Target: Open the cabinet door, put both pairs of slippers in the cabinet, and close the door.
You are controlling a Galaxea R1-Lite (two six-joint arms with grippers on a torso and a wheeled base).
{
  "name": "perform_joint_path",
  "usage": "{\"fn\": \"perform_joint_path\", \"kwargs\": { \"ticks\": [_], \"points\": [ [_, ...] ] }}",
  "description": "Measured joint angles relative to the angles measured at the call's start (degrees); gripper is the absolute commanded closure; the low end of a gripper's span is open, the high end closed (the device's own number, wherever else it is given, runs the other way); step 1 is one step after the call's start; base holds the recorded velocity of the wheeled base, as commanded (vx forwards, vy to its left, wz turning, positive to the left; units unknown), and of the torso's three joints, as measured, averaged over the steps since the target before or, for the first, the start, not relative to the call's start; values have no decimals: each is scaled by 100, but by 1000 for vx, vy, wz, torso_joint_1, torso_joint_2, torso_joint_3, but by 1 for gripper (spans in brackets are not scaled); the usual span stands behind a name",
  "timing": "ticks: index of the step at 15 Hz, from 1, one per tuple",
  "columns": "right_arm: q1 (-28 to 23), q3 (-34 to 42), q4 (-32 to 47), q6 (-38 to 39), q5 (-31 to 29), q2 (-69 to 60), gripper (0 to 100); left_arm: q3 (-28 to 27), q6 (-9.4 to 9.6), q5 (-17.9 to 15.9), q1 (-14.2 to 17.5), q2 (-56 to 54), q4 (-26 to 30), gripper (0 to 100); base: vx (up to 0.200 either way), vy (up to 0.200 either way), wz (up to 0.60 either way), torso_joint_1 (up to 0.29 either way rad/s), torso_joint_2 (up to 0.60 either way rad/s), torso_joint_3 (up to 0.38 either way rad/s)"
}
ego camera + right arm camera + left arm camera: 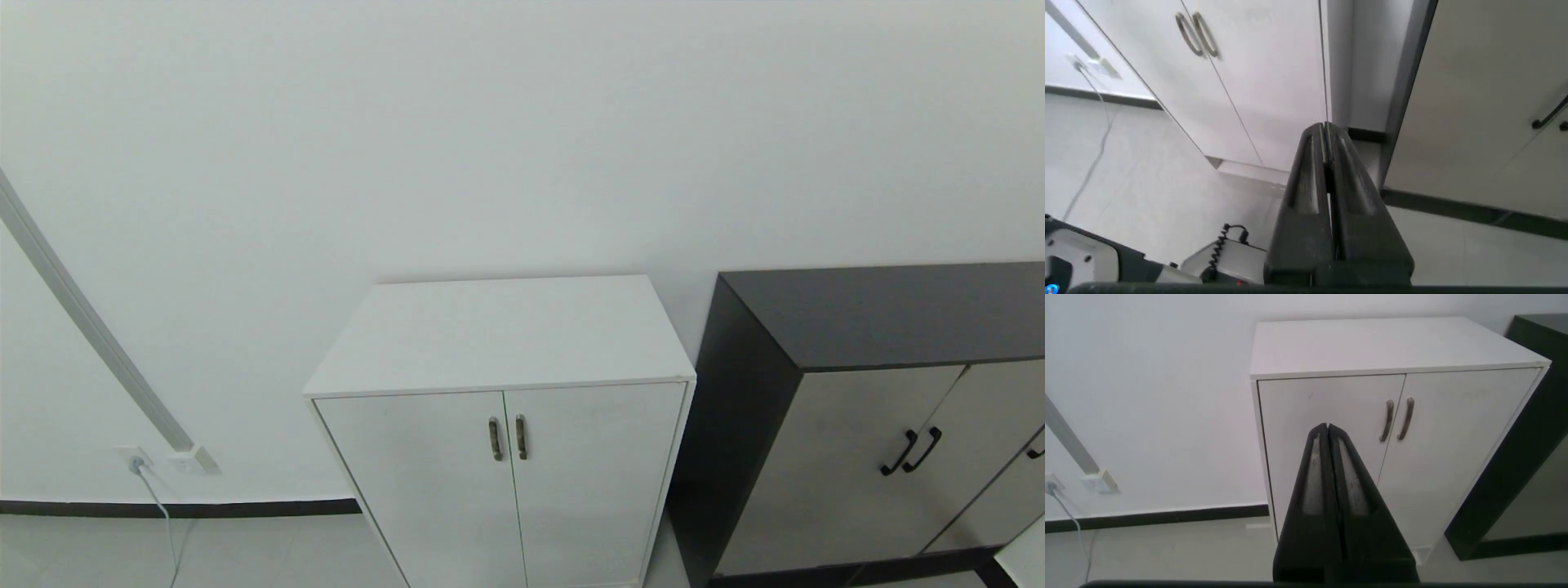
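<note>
Head view first: the white cabinet (pixel 498 343) stands against the wall, both doors flush shut, and its two handles (pixel 495 438) sit side by side at the centre seam. Just beside it, on the robot's right, is a dark cabinet (pixel 882 314), doors closed too. Low on the wall to the left, a socket (pixel 133 459) has a white cable (pixel 166 518) trailing down to the floor. Over to the left wrist view: the left gripper (pixel 1328 429) has its fingers pressed tip to tip with nothing between them. It points at the white cabinet's left door and is well apart from it. Now the right wrist view: the right gripper (pixel 1326 127) is clamped together as well and empty. It hangs above the floor (pixel 1135 155), in front of the gap where the white cabinet meets the dark one.
</note>
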Motion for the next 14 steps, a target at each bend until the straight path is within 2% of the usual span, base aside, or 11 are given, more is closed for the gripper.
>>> {"fn": "perform_joint_path", "kwargs": {
  "ticks": [2, 5, 7, 10, 14],
  "points": [
    [317, -16, 130, -447, -334, -74, 100, 0, 5, 0, 2, 0, 5, 100, 0, 0, 0, 0, 0, 0],
    [269, -5, 155, -562, -377, -162, 100, 0, 0, 0, 0, 0, 2, 100, 0, 0, 0, 0, 0, 0],
    [-67, 1, 162, -538, -393, -179, 100, -2, -1, 0, 0, 0, 5, 100, 0, 0, 0, 0, 0, 0],
    [-930, 1, 162, -538, -388, -441, 100, -5, -4, 0, 0, 0, 5, 100, 0, 0, 0, 0, 0, 0],
    [-1418, 1, 165, -527, -384, -1190, 100, -2, -4, 0, 0, 0, 2, 100, 0, 0, 0, 0, 0, 0]
  ]
}}
